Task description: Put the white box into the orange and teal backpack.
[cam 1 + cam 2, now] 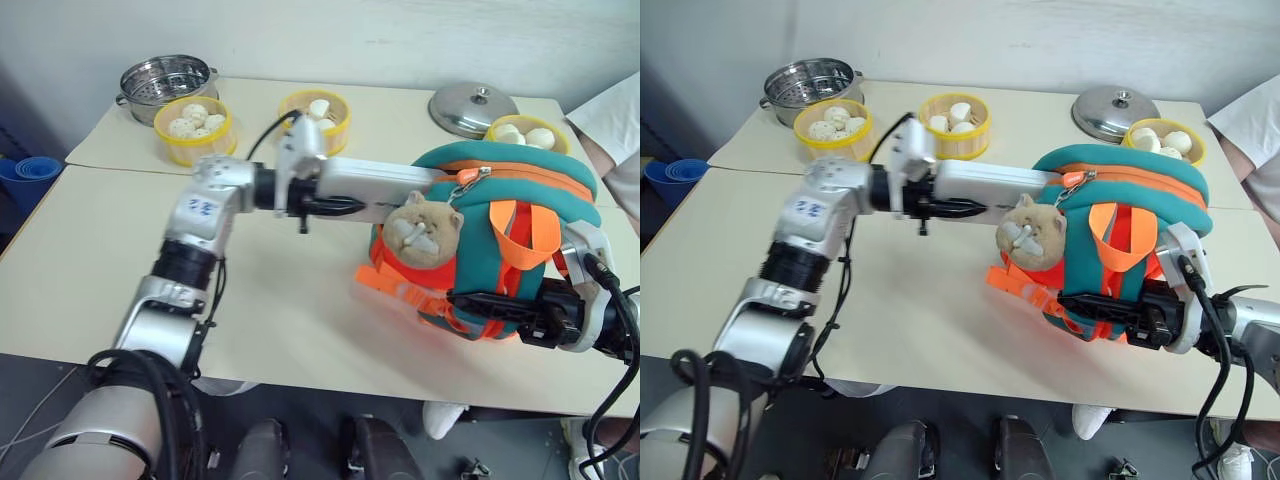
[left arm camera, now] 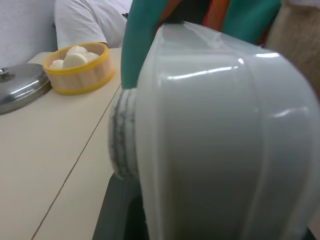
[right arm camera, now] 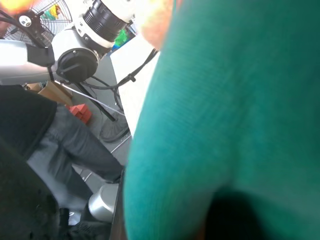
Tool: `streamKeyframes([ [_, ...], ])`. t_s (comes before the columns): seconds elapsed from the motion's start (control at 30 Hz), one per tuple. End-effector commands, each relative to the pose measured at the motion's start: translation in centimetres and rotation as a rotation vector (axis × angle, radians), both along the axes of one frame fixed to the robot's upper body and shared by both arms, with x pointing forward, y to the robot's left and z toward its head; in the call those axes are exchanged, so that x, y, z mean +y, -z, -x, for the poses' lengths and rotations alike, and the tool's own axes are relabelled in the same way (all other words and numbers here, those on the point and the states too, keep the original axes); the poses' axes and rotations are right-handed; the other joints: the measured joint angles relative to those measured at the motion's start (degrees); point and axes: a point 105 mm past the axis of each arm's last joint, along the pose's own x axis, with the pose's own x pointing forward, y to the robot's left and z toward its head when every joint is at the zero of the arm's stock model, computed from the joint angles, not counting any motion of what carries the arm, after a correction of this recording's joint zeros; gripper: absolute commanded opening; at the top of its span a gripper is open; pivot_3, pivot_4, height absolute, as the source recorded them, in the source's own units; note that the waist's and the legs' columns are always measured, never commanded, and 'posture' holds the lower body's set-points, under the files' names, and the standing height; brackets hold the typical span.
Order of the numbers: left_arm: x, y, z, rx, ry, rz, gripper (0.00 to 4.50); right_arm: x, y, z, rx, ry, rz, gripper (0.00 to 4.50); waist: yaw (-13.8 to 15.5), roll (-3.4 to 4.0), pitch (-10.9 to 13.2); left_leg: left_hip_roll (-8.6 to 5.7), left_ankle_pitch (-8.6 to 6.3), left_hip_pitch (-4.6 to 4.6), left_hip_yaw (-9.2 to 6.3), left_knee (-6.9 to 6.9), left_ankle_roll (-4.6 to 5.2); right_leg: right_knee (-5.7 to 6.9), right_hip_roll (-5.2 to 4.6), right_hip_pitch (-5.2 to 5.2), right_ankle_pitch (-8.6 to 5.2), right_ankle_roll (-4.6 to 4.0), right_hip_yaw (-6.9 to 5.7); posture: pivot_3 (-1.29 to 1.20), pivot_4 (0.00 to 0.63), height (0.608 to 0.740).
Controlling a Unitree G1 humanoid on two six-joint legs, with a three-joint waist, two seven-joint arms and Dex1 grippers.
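Observation:
The white box hangs level above the table, with my left gripper shut on its near end. Its far end reaches the teal top edge of the orange and teal backpack, just above the tan cat charm. In the left wrist view the white box looms close, with teal and orange fabric right behind it. Whether the tip is inside the opening I cannot tell. The backpack stands on the table at the right. My right gripper is shut on its lower front edge, beside the orange straps.
At the back of the table stand a steel steamer pot, three yellow baskets of white buns and a steel lid. A person in white is at the far right edge.

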Motion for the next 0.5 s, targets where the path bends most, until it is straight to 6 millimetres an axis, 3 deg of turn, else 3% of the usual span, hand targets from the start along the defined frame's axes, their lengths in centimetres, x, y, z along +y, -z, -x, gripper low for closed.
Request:
streamKeyframes([
  [0.03, -4.3, -2.0, 1.7, -0.054, 0.104, 0.035, 1.18, 0.6, -0.2, 0.1, -0.017, -0.028, -0.005, 0.01, 0.0, 0.00, 0.0, 0.01, 0.03, -0.07, 0.00, 0.01, -0.04, -0.05, 0.01, -0.06, 0.01, 0.01, -0.02, 0.00, 0.150, 0.740],
  [0.13, -6.6, -2.0, 2.5, -0.005, 0.167, 0.074, 1.18, 0.7, -0.1, -0.1, -0.020, -0.030, -0.005, 0.01, -0.2, 0.01, 0.0, 0.01, 0.14, -0.27, 0.07, 0.00, -0.25, -0.08, 0.03, -0.31, 0.01, 0.02, 0.00, 0.00, 0.150, 0.740],
  [0.2, -6.9, 0.2, 1.3, -0.015, 0.123, 0.026, 1.18, 1.1, 0.1, -0.3, -0.027, -0.035, -0.006, 0.01, -0.2, 0.01, 0.0, 0.00, 0.18, -0.31, 0.09, -0.03, -0.31, 0.00, 0.11, -0.51, 0.01, 0.01, 0.07, 0.00, 0.150, 0.740],
  [0.27, -6.8, -0.1, 0.1, 0.065, 0.063, 0.132, 1.90, 1.3, 0.1, -0.4, -0.036, -0.035, -0.010, 0.00, -0.2, 0.01, 0.0, -0.02, 0.21, -0.27, 0.10, -0.03, -0.37, 0.14, 0.16, -0.58, 0.01, 0.01, 0.17, 0.00, 0.150, 0.740],
  [0.37, -5.3, -2.0, 0.4, 0.176, 0.131, 0.300, 2.72, 1.1, 0.1, -0.6, -0.055, -0.006, -0.019, 0.00, -0.4, -0.02, 0.0, -0.03, 0.26, -0.28, 0.08, 0.00, -0.25, 0.35, 0.16, -0.71, 0.02, -0.01, 0.21, 0.00, 0.150, 0.740],
  [0.5, 0.2, -1.6, 1.5, 0.153, 0.269, 0.320, 3.88, 0.8, 0.4, -1.1, -0.075, 0.055, -0.036, 0.00, -1.2, 0.01, 0.0, -0.01, 0.44, -0.20, 0.09, -0.06, -0.53, 0.49, 0.19, -0.70, 0.01, -0.05, 0.25, 0.00, 0.150, 0.740],
])
